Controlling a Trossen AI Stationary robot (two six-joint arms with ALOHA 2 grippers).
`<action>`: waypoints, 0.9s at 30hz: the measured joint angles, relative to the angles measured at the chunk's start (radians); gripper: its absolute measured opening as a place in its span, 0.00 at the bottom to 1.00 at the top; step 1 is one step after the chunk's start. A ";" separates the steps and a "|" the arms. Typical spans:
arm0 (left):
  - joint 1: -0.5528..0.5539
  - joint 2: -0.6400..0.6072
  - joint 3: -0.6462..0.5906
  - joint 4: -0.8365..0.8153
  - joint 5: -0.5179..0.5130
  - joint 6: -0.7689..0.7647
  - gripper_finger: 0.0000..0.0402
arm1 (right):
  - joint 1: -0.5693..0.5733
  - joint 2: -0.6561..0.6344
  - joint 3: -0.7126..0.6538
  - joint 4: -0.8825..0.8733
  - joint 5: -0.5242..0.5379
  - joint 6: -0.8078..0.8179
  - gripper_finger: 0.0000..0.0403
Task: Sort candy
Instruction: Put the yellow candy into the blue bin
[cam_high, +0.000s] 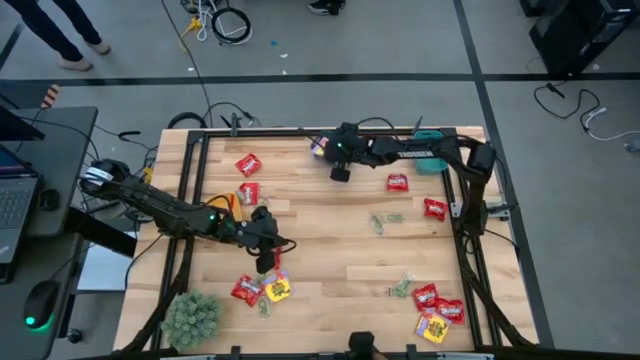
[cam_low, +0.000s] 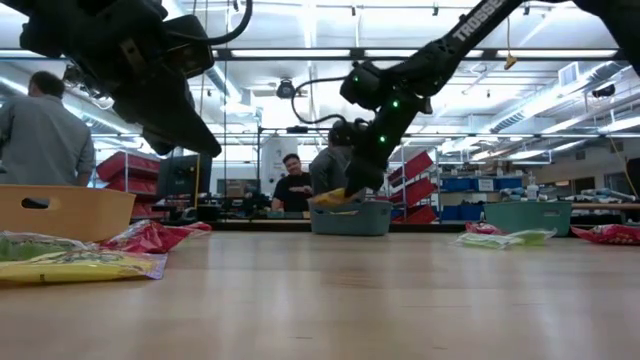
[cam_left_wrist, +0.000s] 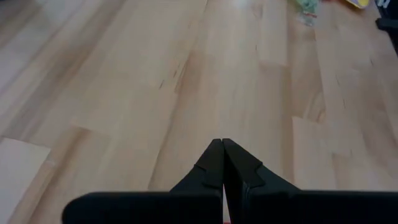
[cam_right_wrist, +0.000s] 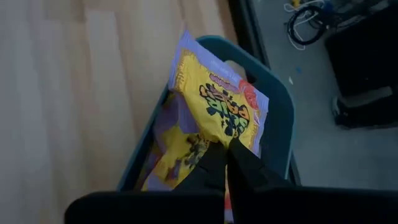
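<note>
Yellow packet (cam_right_wrist: 221, 109), dark lettering too garbled to read, hangs over the teal bin (cam_right_wrist: 280, 124) at the table's far edge, pinched in the right gripper (cam_right_wrist: 227, 149). Left gripper (cam_left_wrist: 222, 148) closed, empty, mid-table beside red packets (cam_high: 247, 290).

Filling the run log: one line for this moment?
right gripper: shut on yellow candy packet, over teal bin | left gripper: shut, empty, above wooden table

The left tool (cam_left_wrist: 222, 144) hovers closed mid-table, while the right tool (cam_right_wrist: 227, 144) is closed at the far edge.
</note>
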 joint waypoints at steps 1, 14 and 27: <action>0.000 0.000 0.000 -0.004 0.000 0.000 0.00 | -0.010 0.003 0.000 0.002 -0.003 0.006 0.00; 0.017 0.000 0.000 -0.063 0.145 0.069 0.03 | -0.040 0.026 0.000 -0.024 -0.033 0.016 0.21; 0.029 0.001 0.041 -0.152 0.426 -0.053 0.29 | 0.024 -0.182 0.000 -0.217 0.000 0.161 0.68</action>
